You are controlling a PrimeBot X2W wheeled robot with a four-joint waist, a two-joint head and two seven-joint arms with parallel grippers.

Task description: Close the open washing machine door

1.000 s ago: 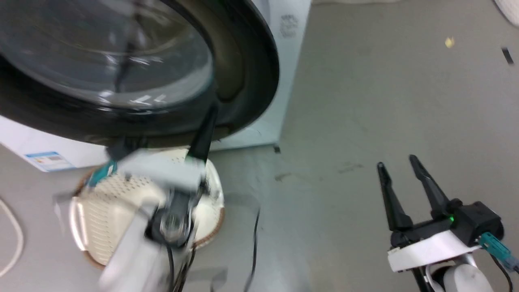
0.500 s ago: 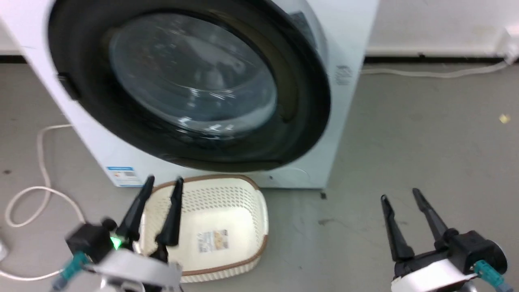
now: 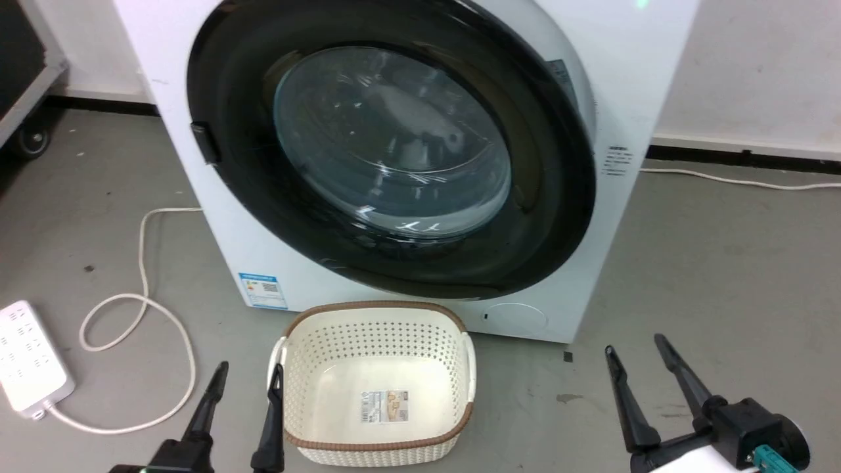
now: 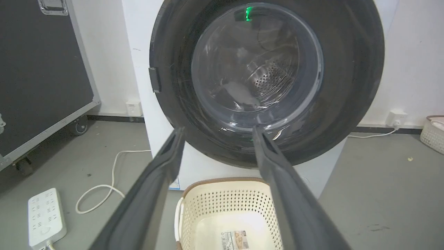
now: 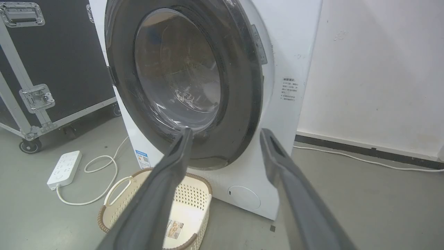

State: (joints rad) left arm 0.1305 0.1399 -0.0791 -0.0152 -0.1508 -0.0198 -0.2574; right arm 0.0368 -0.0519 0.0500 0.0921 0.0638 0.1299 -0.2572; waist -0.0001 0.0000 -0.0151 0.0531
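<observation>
Head view: the washing machine door (image 3: 394, 164) stood ajar at the front of the white washing machine (image 3: 631, 79). A cream basket (image 3: 378, 309) stood on the floor just before it. The left pincer (image 3: 251, 368) at lower left and the right pincer (image 3: 635, 345) at lower right were both spread open, empty, and apart from the door.
Left wrist view: parted fingers framed the door glass above the basket.
Right wrist view: fingers were parted, with the door rim standing out from the machine.

White washer (image 3: 227, 230), blk door (image 3: 394, 151), cream perforated basket (image 3: 374, 343).
</observation>
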